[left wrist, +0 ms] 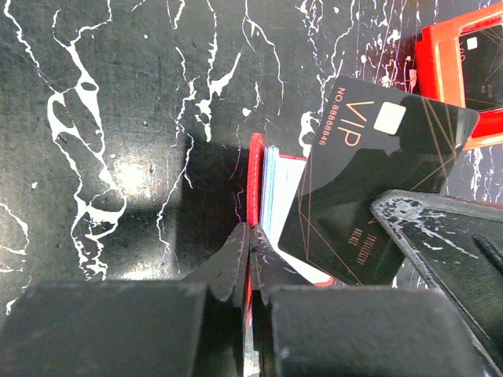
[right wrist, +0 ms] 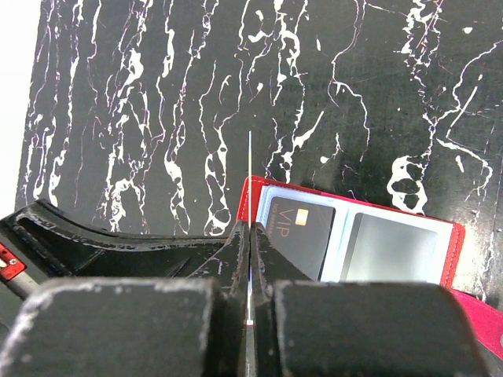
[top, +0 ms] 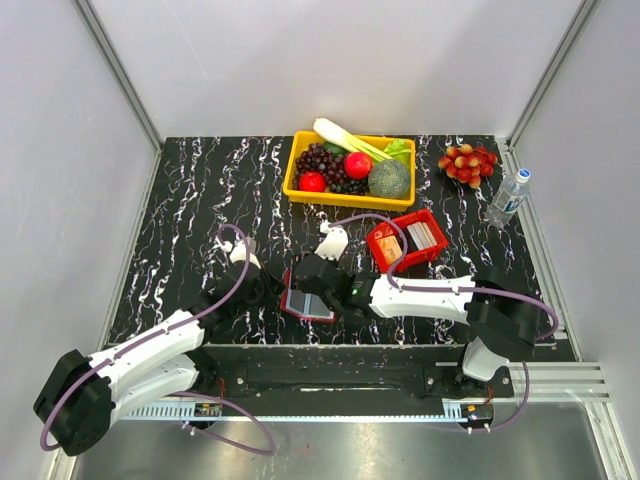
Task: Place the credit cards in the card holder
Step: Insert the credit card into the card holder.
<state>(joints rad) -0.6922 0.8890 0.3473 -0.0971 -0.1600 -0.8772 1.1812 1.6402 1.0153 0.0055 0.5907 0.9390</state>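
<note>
- Left wrist view: left gripper (left wrist: 250,236) is clenched on the red cover edge of the card holder (left wrist: 266,177), pinning it open on the desk (left wrist: 118,118).
- The card holder lies near the middle of the desk, towards the near edge, between the two arms. The red tray (left wrist: 436,71) sits just far-right of it and holds other credit cards (top: 422,237).
- Right gripper (right wrist: 250,232) is clenched on the black VIP card (left wrist: 377,173), held on edge and tilted over the pocket beside the pinched cover.
- The card looks not yet seated. A VIP face shows in that pocket from the right wrist; whether it is a reflection or a seated card, I cannot tell.
- To do it well: square the card's leading edge to the pocket mouth, flatten the tilt, and slide slowly.
- The left grasp must hold firm so the holder neither skids nor folds.
- Risk: a corner snags the pocket lip and the card bows.
</note>
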